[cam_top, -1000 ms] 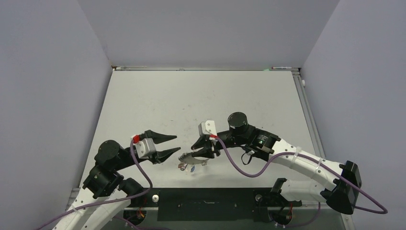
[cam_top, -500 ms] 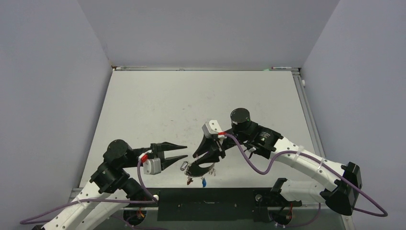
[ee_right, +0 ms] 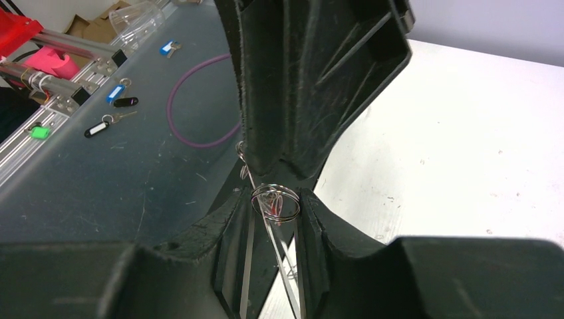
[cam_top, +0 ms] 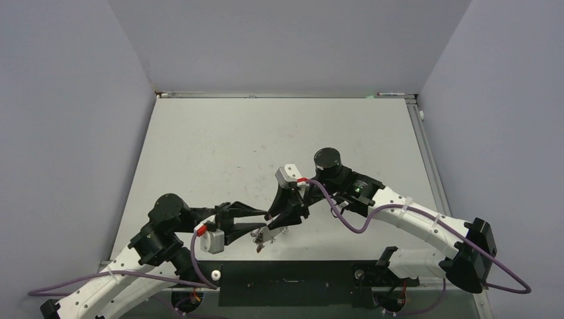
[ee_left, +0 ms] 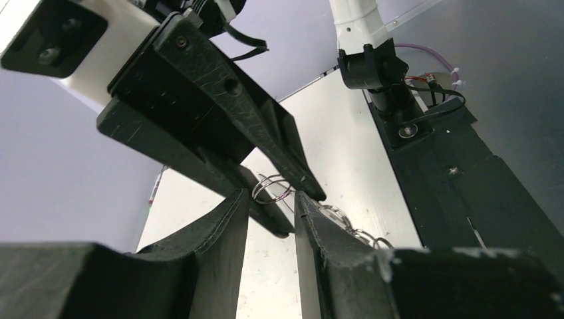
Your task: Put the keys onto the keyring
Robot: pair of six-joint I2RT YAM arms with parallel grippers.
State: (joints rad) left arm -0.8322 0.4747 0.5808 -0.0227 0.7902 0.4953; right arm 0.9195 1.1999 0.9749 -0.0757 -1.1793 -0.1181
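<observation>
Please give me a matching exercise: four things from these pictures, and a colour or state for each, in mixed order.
Things:
1. left gripper
2. right gripper
3. cable
4. table

Colours or states:
a. purple
b. whitish
c. jaws apart
d. jaws shut on a small ring

Pairs: 1-c, 2-d, 3-a, 4-b

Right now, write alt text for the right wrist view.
A small silver ring sits pinched between the right gripper's fingertips, thin metal strips hanging below. The left gripper reaches in from above, tips almost on the ring.
</observation>
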